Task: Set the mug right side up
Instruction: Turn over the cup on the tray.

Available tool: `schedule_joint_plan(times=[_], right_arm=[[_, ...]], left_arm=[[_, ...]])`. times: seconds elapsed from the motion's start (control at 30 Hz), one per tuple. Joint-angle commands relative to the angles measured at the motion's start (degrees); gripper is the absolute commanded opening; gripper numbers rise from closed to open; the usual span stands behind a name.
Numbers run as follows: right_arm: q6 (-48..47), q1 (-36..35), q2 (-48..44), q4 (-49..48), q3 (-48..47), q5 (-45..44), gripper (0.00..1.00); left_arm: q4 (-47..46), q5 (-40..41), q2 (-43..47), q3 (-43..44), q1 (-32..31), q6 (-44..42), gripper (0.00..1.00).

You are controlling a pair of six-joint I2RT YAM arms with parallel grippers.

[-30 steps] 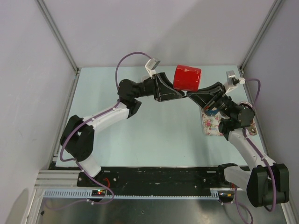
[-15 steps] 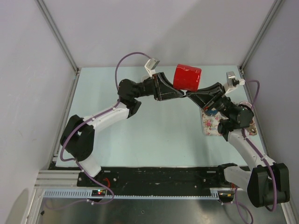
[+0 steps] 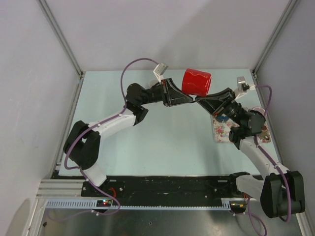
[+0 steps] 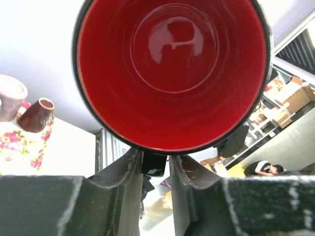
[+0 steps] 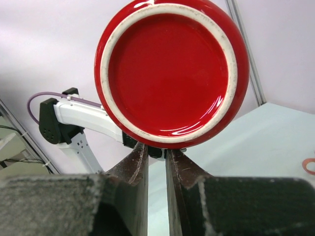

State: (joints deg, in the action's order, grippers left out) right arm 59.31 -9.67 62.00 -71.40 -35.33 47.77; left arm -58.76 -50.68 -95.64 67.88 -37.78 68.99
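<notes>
The table (image 3: 147, 142) lies well below both sets of fingers. The left arm (image 3: 110, 120) and right arm (image 3: 256, 147) reach in from opposite sides, so that their fingertips meet almost nose to nose in the air. The floral mat (image 3: 222, 132) lies on the table behind the right fingers, partly under that arm's wrist. The mug (image 3: 197, 82) is red and is held off the table on its side, directly above the spot where the fingertips meet. Its open mouth faces back along the left fingers and its white-ringed base faces back along the right ones. The left gripper (image 4: 156, 160) is still closing on a dark, glossy piece that juts down from the mug just under the rim, one finger on each side of it. The right gripper (image 5: 156, 157) has its fingers drawn close, with only a thin slit between them, their tips just under the mug's base; whether they pinch anything cannot be told. A brown cup (image 4: 38, 114) and a pale cup (image 4: 9, 96) stand on the mat, off to the left of the left fingers in the left wrist view.
</notes>
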Motion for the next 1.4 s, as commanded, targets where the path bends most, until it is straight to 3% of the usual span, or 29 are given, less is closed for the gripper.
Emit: schedule_joint_plan(times=[0.0,0.47,0.83,1.13,1.37], right_arm=[[-4.2,-0.9,0.1,-1.3,0.7,1.4,0.0],[-7.9,-2.8,1.0,1.9,1.2,0.4,0.0],[-8.1,-3.6,2.3,2.0,1.4,-0.2,0.0],[-9.2,-2.5,1.5,4.0,1.3,-1.1,0.01],[-9.2,-0.3,0.3,5.5,1.1,-2.2,0.16]], left_arm=[[0.5,3.0,2.9,0.0,0.7,-0.6,0.32],[-0.6,2.3,2.5,1.3,0.9,1.5,0.37],[-5.4,2.4,2.1,0.8,0.9,4.5,0.02],[-5.6,2.6,3.0,-0.6,1.1,3.5,0.0],[-5.5,3.1,4.4,-2.2,2.1,2.2,0.0]])
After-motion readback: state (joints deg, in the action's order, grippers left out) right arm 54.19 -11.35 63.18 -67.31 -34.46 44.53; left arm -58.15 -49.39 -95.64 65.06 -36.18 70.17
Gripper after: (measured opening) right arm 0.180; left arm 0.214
